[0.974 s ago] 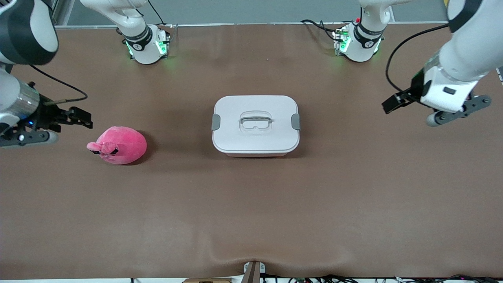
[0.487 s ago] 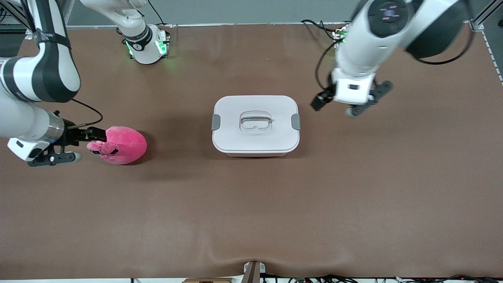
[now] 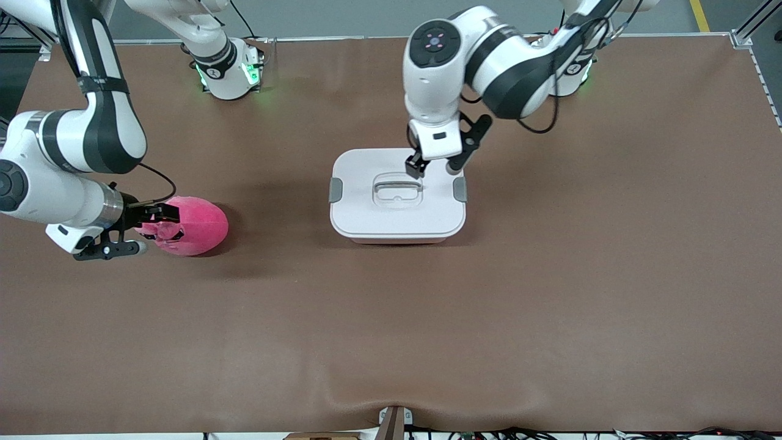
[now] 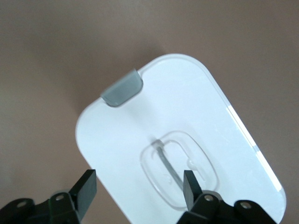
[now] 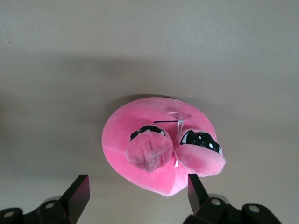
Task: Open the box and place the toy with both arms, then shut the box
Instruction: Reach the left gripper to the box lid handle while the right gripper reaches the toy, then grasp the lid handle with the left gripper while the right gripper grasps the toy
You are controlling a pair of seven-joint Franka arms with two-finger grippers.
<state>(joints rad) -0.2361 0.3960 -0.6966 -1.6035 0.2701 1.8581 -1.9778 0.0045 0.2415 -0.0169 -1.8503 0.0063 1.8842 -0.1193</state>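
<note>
The box (image 3: 366, 214) stands shut mid-table, its white lid (image 4: 196, 107) down and a grey clip (image 3: 335, 189) at each short end. My left gripper (image 3: 435, 166) hangs open over the lid, above the edge farther from the front camera, next to the recessed handle (image 4: 180, 171); its own view shows the left gripper (image 4: 138, 191) with nothing between the fingers. The hot-pink toy (image 3: 198, 226) lies toward the right arm's end of the table. My right gripper (image 3: 151, 230) is high above its face end. It is open, with the toy (image 5: 161, 144) below the right gripper (image 5: 138, 193).
The brown table mat (image 3: 391, 330) stretches wide on the side nearer the front camera. Both green-lit arm bases (image 3: 229, 73) stand along the edge farthest from that camera. A small bracket (image 3: 394, 421) sits at the near edge.
My left arm has swung in from its end of the table to above the box lid. My right gripper has dropped and moved above the toy's face end.
</note>
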